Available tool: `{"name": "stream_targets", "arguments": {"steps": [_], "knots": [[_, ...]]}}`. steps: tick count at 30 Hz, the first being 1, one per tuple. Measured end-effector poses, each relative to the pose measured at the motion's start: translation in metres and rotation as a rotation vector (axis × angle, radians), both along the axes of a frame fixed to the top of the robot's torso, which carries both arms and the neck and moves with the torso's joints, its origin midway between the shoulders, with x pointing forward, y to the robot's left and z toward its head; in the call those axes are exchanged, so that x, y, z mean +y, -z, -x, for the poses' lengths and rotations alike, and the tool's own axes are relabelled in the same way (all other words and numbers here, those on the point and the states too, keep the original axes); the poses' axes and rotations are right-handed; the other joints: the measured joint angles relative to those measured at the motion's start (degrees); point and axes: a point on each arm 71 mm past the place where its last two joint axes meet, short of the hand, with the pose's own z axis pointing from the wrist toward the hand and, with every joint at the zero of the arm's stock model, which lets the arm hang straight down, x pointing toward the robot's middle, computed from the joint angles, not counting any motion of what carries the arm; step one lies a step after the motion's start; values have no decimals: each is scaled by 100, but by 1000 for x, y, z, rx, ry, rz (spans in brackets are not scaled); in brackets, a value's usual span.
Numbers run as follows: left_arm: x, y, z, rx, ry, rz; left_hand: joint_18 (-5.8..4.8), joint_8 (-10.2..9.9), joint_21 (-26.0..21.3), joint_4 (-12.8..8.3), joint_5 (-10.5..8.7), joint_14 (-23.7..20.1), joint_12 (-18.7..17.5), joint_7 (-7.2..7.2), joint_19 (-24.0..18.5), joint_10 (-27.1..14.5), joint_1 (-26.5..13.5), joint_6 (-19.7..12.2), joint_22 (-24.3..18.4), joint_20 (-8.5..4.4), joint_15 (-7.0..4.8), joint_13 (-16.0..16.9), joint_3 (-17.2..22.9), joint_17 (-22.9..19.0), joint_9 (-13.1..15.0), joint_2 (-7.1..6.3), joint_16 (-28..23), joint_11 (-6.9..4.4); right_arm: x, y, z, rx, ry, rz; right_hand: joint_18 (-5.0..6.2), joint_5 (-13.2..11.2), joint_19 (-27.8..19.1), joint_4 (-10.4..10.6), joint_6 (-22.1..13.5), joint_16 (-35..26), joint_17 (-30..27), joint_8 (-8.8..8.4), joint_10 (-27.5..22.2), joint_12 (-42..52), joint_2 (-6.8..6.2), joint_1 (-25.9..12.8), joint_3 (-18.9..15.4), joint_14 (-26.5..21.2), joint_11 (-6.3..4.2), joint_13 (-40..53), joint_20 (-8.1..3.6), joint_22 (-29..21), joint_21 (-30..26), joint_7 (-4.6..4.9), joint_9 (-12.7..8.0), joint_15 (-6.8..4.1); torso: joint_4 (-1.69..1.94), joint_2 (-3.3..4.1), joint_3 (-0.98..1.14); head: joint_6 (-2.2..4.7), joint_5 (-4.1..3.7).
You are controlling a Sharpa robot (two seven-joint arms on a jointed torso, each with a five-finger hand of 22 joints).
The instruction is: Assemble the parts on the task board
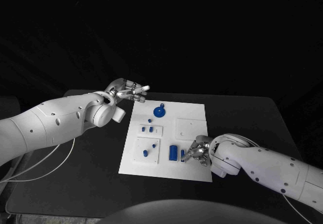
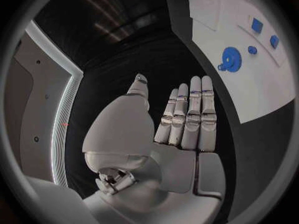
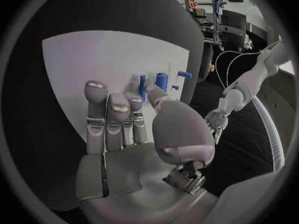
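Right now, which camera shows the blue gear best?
The left wrist view: the gear shows large, its teeth plain, on the white board. The head view shows it small, near the board's far edge. In the right wrist view I can't make it out.

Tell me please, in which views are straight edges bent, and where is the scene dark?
In the left wrist view the task board has a curved edge behind the open left hand; in the right wrist view the board bends around the right hand too. In the head view the board's edges stay straight, and everything behind the black table is lost in darkness.
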Motion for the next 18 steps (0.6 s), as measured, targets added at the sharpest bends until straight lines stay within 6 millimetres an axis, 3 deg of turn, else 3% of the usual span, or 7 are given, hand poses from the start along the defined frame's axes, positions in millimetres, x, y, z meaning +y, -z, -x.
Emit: {"name": "stream_targets", "arguments": {"steps": [8, 11, 14, 18], "knots": [[0, 0, 0, 0, 0, -1, 1, 0, 0, 0, 0, 0, 0, 0, 0, 0, 0, 0, 0, 0, 0, 0, 0, 0, 0, 0, 0, 0, -3, 2, -3, -15, 11, 14, 0, -1, 0, -161, 6, 0, 13, 1, 0, 0, 148, 27, 192, 0, 0, 13, 0, 0, 0, -6, 3, 0, -1, -1, 0, -3, 0], [0, 0, 0, 0, -1, -1, 0, 0, 0, 0, 0, 0, 0, 0, 0, 0, 0, 0, 0, 0, 0, 0, 0, 0, 0, 0, 0, 0, -3, 2, -4, -21, 12, 15, 0, -1, 0, -164, 10, 0, 13, 3, 0, 0, 51, -68, 195, 0, 0, 13, 0, 0, 0, -9, 4, 0, -1, 0, 1, 4, 1], [1, 0, 0, 0, -1, -1, 0, 0, 0, 0, 0, 0, 0, 0, 0, 0, 0, 0, 0, 0, 0, 0, 0, 0, 0, 0, 0, 0, -6, 2, -4, -25, 15, 15, 0, 0, 0, -25, 13, 0, 10, 3, 0, 0, -101, -220, 126, 0, 0, 13, 0, -4, 0, -13, 11, 0, -4, -1, 1, 16, 1], [2, 0, -1, 0, -5, -3, 0, 0, 0, 0, 0, 0, 0, 0, 0, 0, 0, 0, 1, 0, 0, 0, 0, 0, 0, 0, 0, 0, -12, 1, -3, -26, 18, 6, 0, 0, 0, 319, -116, 0, 5, 1, 30, 0, -268, -493, -159, 0, 31, 13, 0, -18, 0, 112, -19, 0, -5, -3, 4, 51, -11]]}}
